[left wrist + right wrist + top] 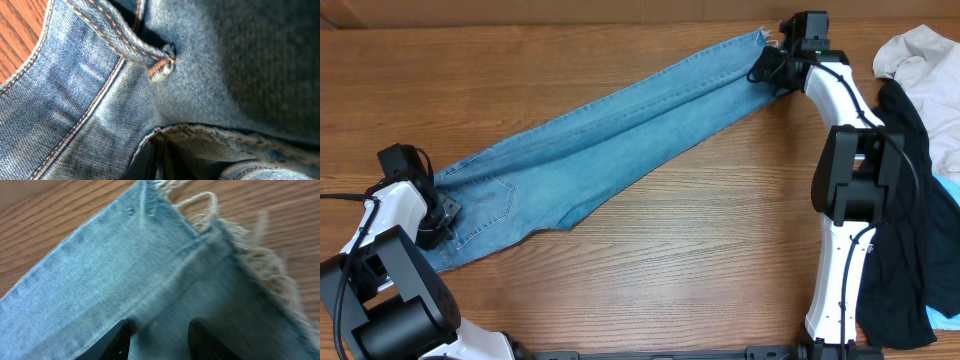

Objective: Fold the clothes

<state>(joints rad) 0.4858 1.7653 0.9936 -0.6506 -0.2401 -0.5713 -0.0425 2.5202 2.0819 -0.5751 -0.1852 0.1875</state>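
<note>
**A:** Across the brown wood-grain table [700, 250], how do the light blue slim denim jeans [620, 125] lie?

**B:** Flat, on a diagonal. The long axis runs from the waist at the near left up to the frayed ankle hems [260, 265] at the far right, with an arm at each end.

**A:** Which arm is where?

**B:** The left gripper [438, 212] is at the waist, fingers pressed almost together. From its wrist view they seem to pinch a stitched waistband edge [215, 136]. The right gripper [767, 66] is at the hems, fingers spread with denim lying between them. I would not call that a hold.

**A:** So what does the fold turn on?

**B:** That axis, I judge. Each end is nearest its own arm, and the whole length lies between the two. Bringing the hems to the waist means travelling down the diagonal toward the left arm, and the right fingers would have to close on the hem first.

**A:** Anything nearby?

**B:** A black garment [905, 200] and an off-white cloth [920, 55] at the right edge, apart from the jeans.
</note>
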